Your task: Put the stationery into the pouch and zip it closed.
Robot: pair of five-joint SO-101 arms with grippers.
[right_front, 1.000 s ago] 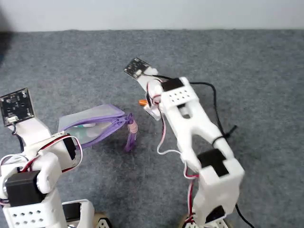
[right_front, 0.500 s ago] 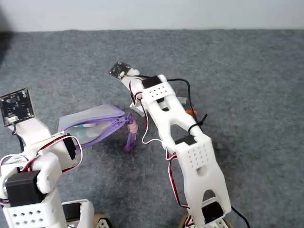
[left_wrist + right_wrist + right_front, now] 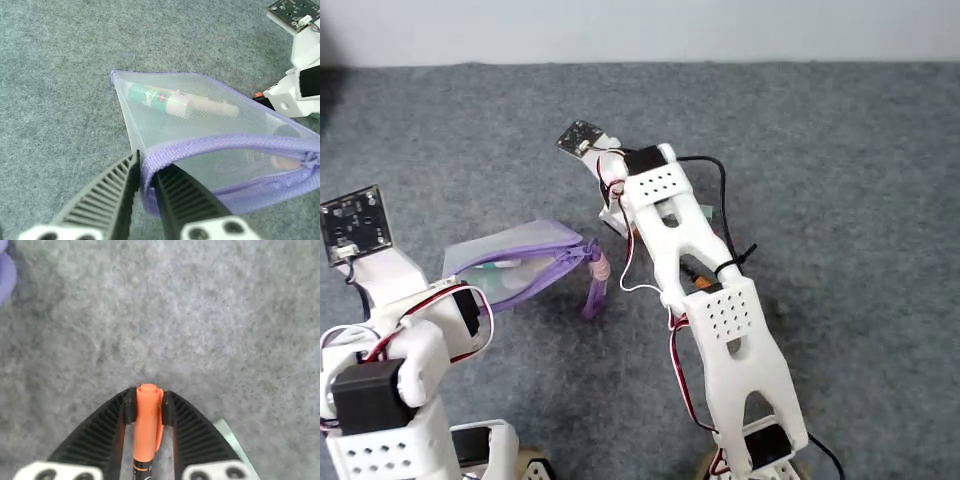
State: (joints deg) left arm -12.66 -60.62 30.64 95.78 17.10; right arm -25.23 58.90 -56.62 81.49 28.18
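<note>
**Pouch clamped at one corner, orange pen gripped off to its side**

Pouch (image 3: 210, 135) first, right in front of you: it lies on the grey carpet (image 3: 840, 150) that covers the whole table. The left gripper (image 3: 145, 165) is pinched tight on the purple zip edge (image 3: 225, 145) at the pouch's near corner. The mouth gapes open along that edge. Through the mesh wall you can see a white-and-green tube (image 3: 170, 100) lying inside.

In the high view the pouch (image 3: 520, 262) sits between your two arms, and its purple pull strap (image 3: 594, 290) trails onto the carpet toward the right arm (image 3: 665, 215).

Just past the strap, your right gripper (image 3: 147, 400) is clenched on an orange pen (image 3: 146, 425), which lies flat on the carpet. A pale green flat piece (image 3: 227, 432) lies close beside those jaws, and I can't tell what it is.

Farthest out, the carpet ends at a plain white wall (image 3: 640, 30).
</note>
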